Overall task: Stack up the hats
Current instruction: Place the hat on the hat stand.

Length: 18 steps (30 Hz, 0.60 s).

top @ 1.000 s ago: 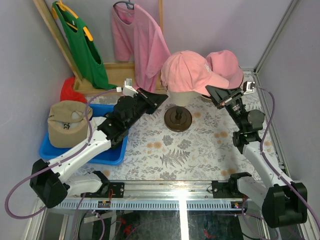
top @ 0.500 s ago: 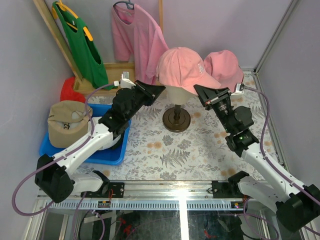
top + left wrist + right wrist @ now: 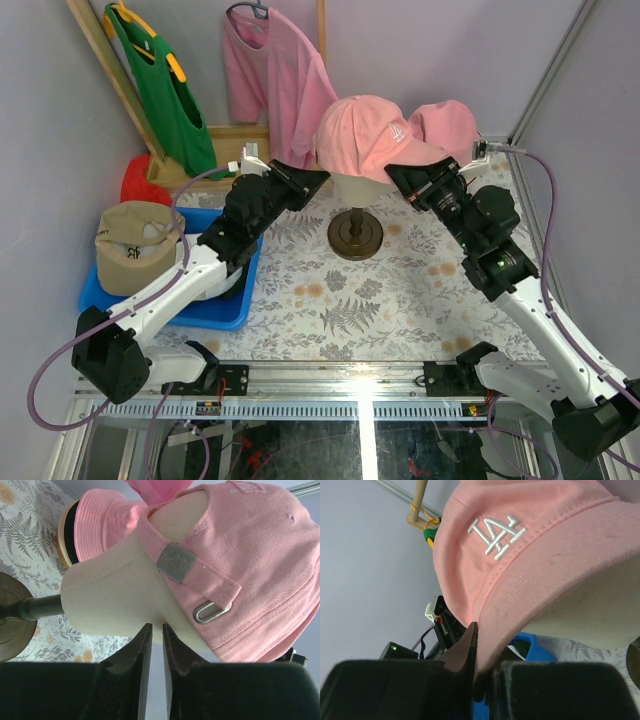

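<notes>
Hats are spread over the fern-print surface (image 3: pixel 380 300), and each is placed here relative to the mannequin head (image 3: pixel 358 192) on its stand (image 3: pixel 355 237) near the middle. Well to the left of the head, a blue tub (image 3: pixel 215 312) carries the tan cap (image 3: pixel 135 245), crown up and clear of both arms. The pink cap (image 3: pixel 365 135) sits on the head itself with its brim pointing right and forward. The head probably keeps the crown rounded so another hat can drop over it. Just behind and to the right of the head is the pink bucket hat (image 3: pixel 452 125), partly hidden by the cap's brim. The right pincer (image 3: pixel 398 178), to the right of the head, is clamped on the edge of that brim, seemingly to seat or straighten the cap. The left pincer (image 3: pixel 155 627) is at the head's rear, below the cap's strap buckle (image 3: pixel 176 562). Its fingers are a narrow slit apart with nothing between them, and I judge it is there to steady the cap.
</notes>
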{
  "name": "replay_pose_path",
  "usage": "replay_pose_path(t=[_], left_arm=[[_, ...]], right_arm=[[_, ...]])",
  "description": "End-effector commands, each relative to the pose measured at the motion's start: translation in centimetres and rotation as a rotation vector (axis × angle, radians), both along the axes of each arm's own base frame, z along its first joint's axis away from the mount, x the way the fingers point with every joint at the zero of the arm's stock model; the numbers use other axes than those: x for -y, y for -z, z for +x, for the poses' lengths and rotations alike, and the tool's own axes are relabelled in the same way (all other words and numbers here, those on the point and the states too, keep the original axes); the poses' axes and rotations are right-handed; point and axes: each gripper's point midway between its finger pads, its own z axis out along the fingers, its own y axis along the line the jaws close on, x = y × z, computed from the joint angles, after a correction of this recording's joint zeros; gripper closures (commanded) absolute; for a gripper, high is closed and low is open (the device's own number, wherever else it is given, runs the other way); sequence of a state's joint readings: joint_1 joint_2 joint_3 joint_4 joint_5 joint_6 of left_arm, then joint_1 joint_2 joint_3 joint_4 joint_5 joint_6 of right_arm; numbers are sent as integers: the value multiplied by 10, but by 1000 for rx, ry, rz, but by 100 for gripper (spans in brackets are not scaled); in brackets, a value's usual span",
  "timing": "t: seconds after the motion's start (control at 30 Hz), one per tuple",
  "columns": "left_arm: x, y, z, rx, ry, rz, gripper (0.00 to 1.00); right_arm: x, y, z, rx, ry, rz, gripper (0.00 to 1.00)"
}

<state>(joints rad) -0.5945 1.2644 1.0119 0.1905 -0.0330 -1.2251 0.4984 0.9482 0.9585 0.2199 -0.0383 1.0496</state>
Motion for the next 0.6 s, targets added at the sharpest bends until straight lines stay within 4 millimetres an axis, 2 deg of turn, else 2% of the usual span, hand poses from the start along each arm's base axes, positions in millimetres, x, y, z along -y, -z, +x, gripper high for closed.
replay_pose_path(t=[0.0, 0.17, 0.3, 0.4, 0.57], left_arm=[[5, -38, 0, 96, 20, -91, 86], [8, -37, 4, 87, 24, -102, 86], [11, -37, 6, 81, 27, -106, 86], [13, -37, 9, 76, 28, -109, 86], [14, -35, 10, 70, 29, -109, 86]], right_arm=[[-19, 23, -21, -21, -148, -218, 100], [-16, 22, -23, -4, -202, -302, 100], [-1, 22, -19, 2, -230, -328, 100], [12, 23, -16, 3, -260, -312, 100], [17, 22, -15, 31, -341, -274, 100]])
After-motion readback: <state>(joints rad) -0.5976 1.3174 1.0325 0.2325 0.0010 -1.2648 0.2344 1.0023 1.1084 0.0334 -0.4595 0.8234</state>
